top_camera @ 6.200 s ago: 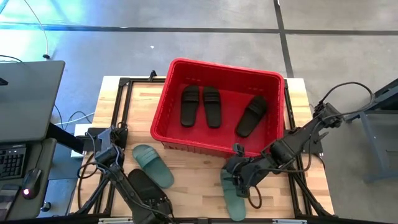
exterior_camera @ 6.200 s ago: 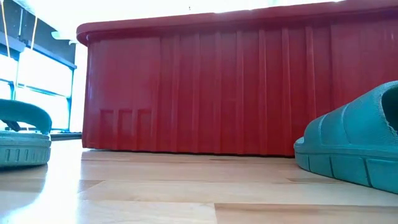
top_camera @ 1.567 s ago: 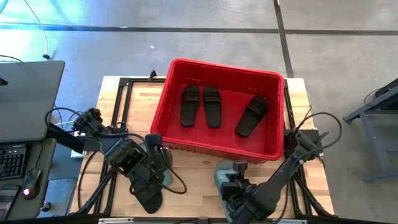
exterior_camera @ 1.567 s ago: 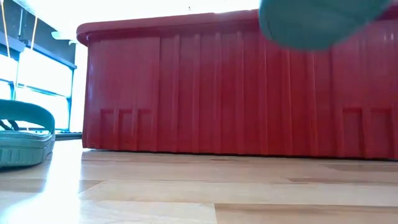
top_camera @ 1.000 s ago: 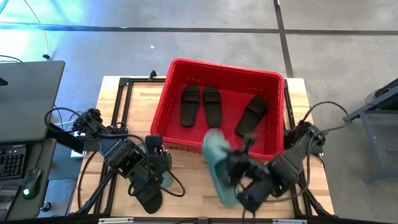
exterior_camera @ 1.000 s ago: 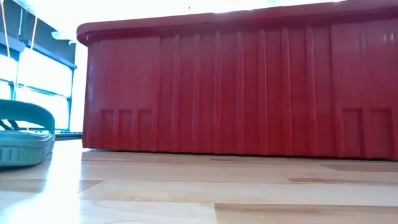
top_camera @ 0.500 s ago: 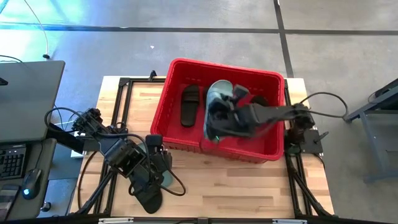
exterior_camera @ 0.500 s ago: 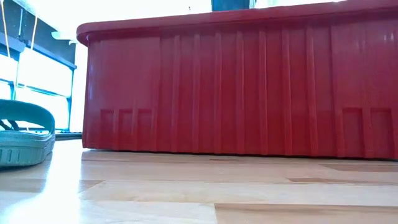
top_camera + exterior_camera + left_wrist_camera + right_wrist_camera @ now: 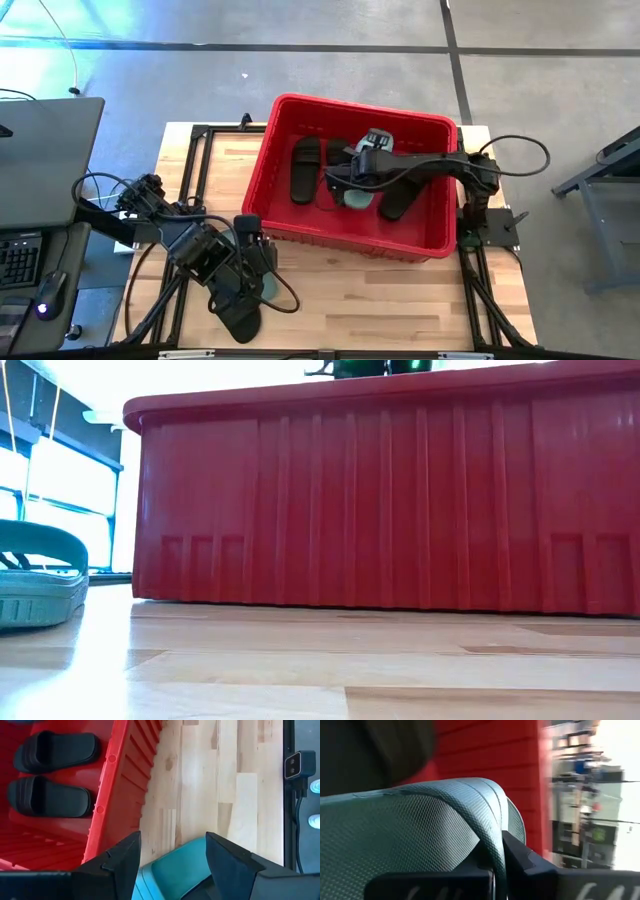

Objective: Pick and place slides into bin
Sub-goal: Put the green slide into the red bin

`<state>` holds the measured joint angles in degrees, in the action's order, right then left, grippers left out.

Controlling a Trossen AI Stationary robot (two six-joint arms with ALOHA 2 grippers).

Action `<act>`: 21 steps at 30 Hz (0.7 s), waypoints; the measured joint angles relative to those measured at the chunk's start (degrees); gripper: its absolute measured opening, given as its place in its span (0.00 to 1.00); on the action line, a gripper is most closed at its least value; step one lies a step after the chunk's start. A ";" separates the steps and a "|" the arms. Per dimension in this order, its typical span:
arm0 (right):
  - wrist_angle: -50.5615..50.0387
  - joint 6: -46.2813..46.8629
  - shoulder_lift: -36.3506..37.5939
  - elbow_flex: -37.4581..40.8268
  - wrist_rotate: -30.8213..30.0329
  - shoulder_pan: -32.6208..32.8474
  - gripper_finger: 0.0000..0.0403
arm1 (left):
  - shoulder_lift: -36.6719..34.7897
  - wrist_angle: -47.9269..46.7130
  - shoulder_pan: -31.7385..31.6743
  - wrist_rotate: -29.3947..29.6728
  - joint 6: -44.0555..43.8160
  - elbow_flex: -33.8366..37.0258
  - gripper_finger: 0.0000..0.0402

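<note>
The red bin stands at the table's far middle with black slides lying flat on its floor. My right gripper reaches into the bin from the right, shut on a teal slide. Near the left front, my left gripper is down over a second teal slide, open. That slide's sole rests on the table. A black slide lies on the table just nearer than it. My right gripper pinches a thin rim of the teal slide between its two fingers. The slide hangs inside the bin above the black slides; whether it touches them I cannot tell. My left gripper has its fingers apart over the teal slide, coming from above and lying across it. The slide stays flat on the table.
The bin's near wall rises high beside the left gripper. Bare wood lies at the table's near right. A black frame runs around the table, with cables and a desk with a laptop at the left.
My right gripper has carried the teal slide up from the table's near side, over the bin's near wall, then toward the far edge and down into the bin. The slide has gone from hanging in front of the bin to hanging inside it.
</note>
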<state>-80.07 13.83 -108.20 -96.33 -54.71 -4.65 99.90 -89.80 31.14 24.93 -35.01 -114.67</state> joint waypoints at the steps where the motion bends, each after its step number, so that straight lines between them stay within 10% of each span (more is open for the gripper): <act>1: 3.39 -2.35 0.11 1.54 1.24 -0.60 0.00 | 0.00 0.02 0.00 -0.02 -0.17 0.00 0.51; 6: 18.45 -12.98 0.85 7.27 5.81 -3.74 0.00 | 0.00 0.13 0.00 0.19 -1.72 0.00 0.51; 21: 21.54 -12.44 1.05 18.52 13.40 -10.37 0.04 | 0.00 0.22 0.00 1.77 -4.45 0.00 0.51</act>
<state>-58.53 1.39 -107.15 -77.81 -41.30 -15.02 99.90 -89.58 31.14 26.70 -39.46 -114.67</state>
